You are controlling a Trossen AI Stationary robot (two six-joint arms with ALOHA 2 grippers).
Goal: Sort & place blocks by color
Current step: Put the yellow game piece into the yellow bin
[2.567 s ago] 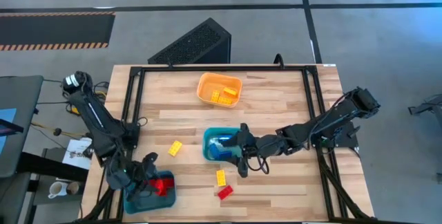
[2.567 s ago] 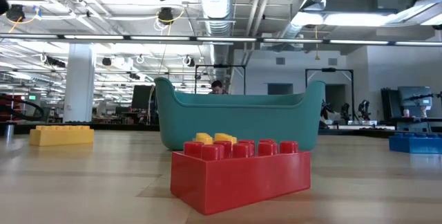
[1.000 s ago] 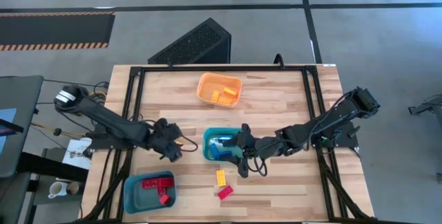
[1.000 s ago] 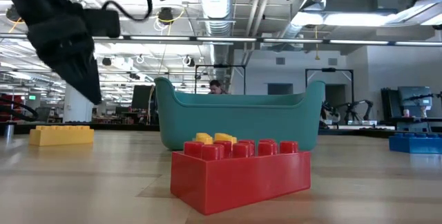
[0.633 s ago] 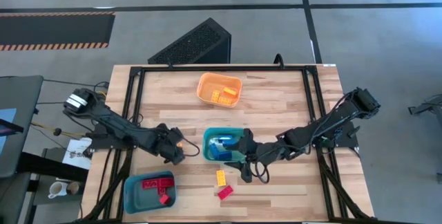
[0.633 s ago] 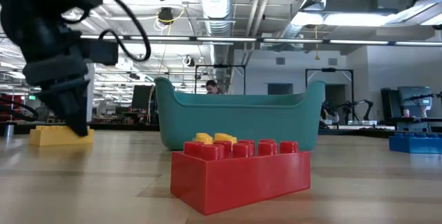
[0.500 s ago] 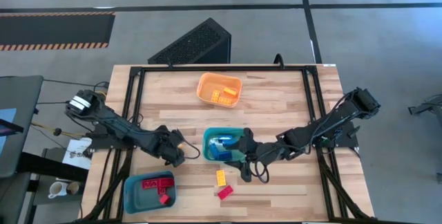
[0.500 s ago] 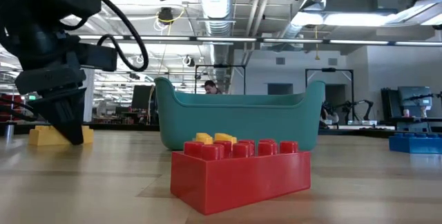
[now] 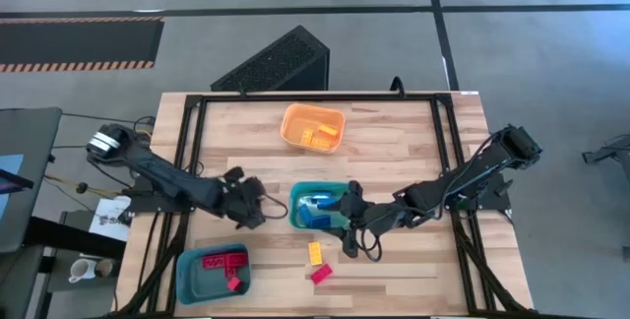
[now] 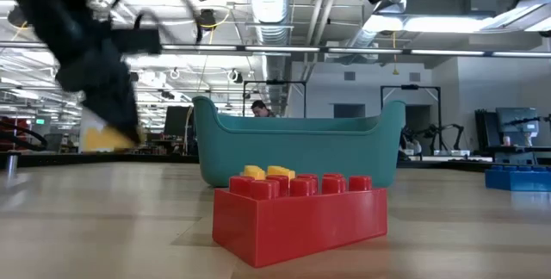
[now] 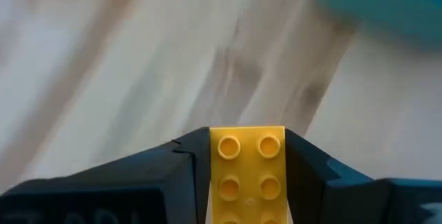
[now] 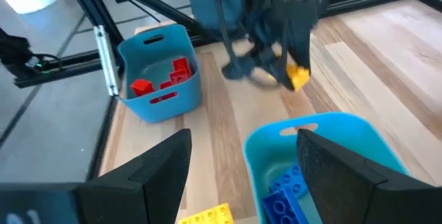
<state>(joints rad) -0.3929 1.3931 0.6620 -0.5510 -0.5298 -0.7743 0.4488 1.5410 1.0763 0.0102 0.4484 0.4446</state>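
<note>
The left end effector (image 9: 248, 208) is clamped on a yellow brick (image 11: 247, 175), studs showing between its fingers, lifted off the table (image 9: 394, 142) just beside the teal bin (image 9: 295, 201). This looks like the carry step; next it likely needs to travel to the orange bin (image 9: 313, 127), where yellow pieces already lie, and let go above it. The right end effector (image 9: 346, 240) waits with fingers apart near the teal bin.
</note>
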